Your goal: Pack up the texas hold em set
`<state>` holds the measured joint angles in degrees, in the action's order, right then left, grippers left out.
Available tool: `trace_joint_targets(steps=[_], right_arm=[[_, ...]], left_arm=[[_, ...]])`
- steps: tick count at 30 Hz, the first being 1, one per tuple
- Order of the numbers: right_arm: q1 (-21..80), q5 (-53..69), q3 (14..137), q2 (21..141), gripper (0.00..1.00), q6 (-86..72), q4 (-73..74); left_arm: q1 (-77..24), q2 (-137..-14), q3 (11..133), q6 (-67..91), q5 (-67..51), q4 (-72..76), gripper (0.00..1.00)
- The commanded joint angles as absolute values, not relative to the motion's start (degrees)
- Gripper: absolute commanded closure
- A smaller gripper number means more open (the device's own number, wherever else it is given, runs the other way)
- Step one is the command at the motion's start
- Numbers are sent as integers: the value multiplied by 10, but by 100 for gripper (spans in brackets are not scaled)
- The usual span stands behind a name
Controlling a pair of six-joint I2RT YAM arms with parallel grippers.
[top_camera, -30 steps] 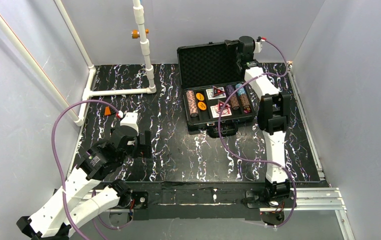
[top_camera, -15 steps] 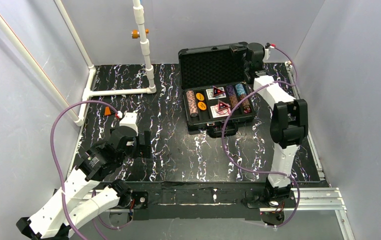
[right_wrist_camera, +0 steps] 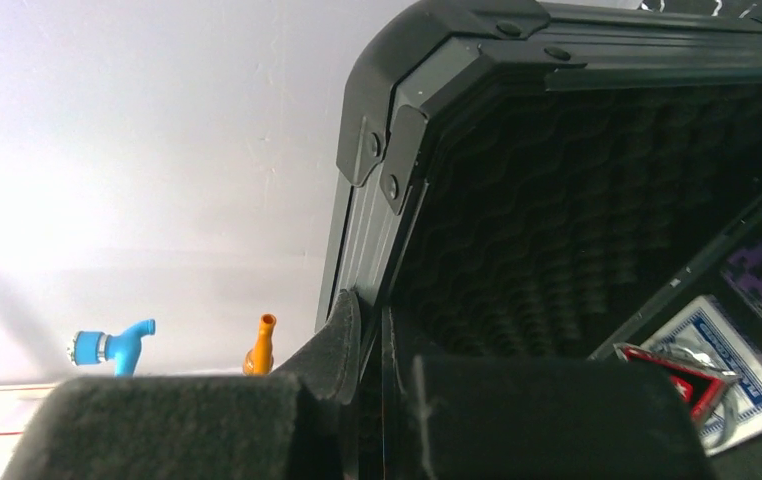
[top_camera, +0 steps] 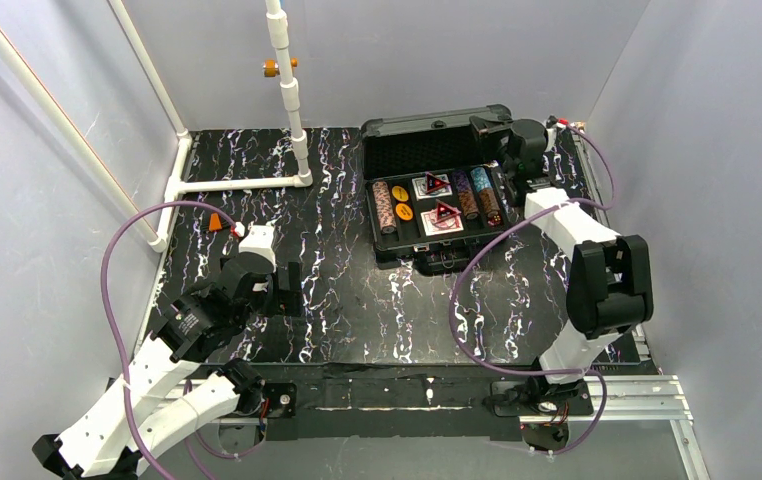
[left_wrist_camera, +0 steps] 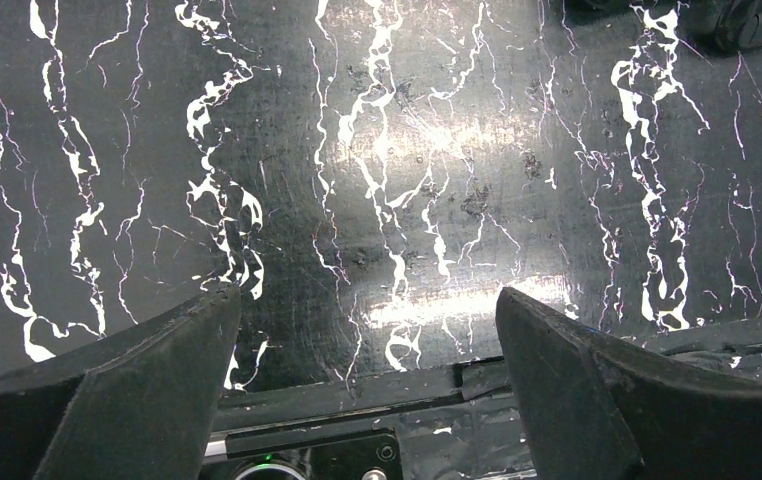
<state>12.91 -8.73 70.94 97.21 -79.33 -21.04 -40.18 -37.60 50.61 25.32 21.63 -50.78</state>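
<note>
At the upper right of the top view, our right claw [top_camera: 487, 128] is clenched on the side edge of the half-raised lid [right_wrist_camera: 557, 220] of the black rectangular foam-lined hinged case [top_camera: 397, 248]. If that thin pinch slips, the lid could slam down hard. Our left claw [left_wrist_camera: 367, 310] hangs released over the marbled black worktop [left_wrist_camera: 407, 150].

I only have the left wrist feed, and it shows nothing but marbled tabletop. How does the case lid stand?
Observer: The case lid stands tilted forward over the contents, not shut.
Operator: Is the right arm on it?
Observer: Yes, the right end effector is shut on the lid's side edge.
Operator: What's inside?
Observer: Several chip stacks, card decks and orange discs sit in their slots.
</note>
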Motion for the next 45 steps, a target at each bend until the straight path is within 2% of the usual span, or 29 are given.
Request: trace_joint_targets(steps=[1,11,26,33,35,40,45], right_arm=[[130,-95,667,911,99,-723,-207],[130,-100,531,813,99,-702,-184],[129,-108,435,730,98,-664,-94],[128,-117,395,679,80,-644,-26],[129,-119,379,660,69,-641,-4],[128,-127,346,610,33,-626,68],[128,-130,319,547,19,-607,143]], left_arm=[[-398,-374,505,251,229,-518,1],[-398,-374,505,252,226,-518,1],[-398,-381,505,252,225,-519,1],[-398,-384,504,251,223,-519,1],[-398,-387,505,251,222,-519,1],[-398,-393,505,251,221,-519,1],[-398,-396,505,251,221,-519,1]])
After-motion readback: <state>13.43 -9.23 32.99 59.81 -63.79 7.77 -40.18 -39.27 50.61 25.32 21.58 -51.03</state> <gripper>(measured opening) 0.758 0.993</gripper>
